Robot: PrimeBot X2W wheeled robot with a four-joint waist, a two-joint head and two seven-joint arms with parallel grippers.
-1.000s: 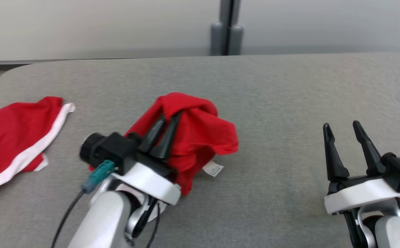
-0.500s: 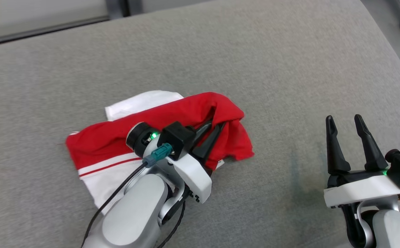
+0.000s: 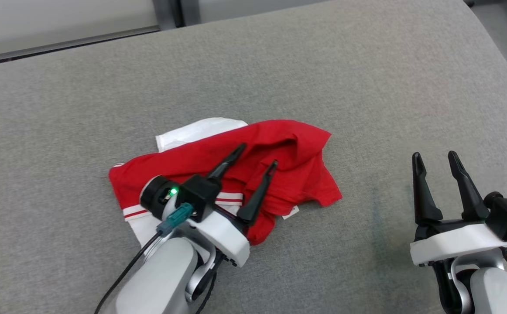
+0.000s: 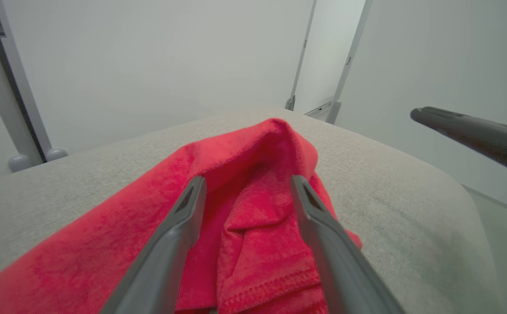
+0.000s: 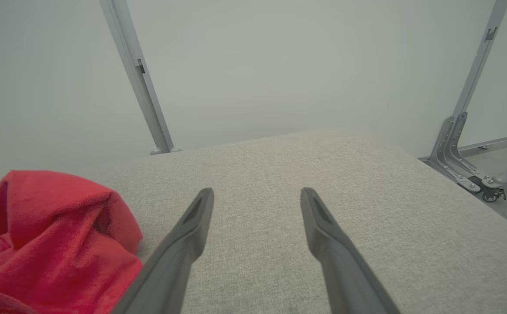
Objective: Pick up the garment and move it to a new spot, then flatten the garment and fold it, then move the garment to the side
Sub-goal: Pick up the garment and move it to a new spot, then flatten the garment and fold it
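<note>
A crumpled red garment with white trim lies in a heap on the grey padded surface, left of centre in the head view. My left gripper stands open just above it, fingers spread over the red folds and holding nothing. The left wrist view looks along those spread fingers at the bunched red cloth. My right gripper is open over bare surface at the lower right, well apart from the garment. Its wrist view has the open fingers and the red cloth at the lower left.
The surface's rounded right end drops to the floor. A pale wall and a metal post stand behind the far edge. Bare grey surface lies between the garment and my right gripper. My right gripper's finger crosses the left wrist view's right side.
My left gripper has opened and let go of the red garment, which now lies spread lower on the surface. The head camera swung since the oldest frame. The right gripper has moved and stayed open.
</note>
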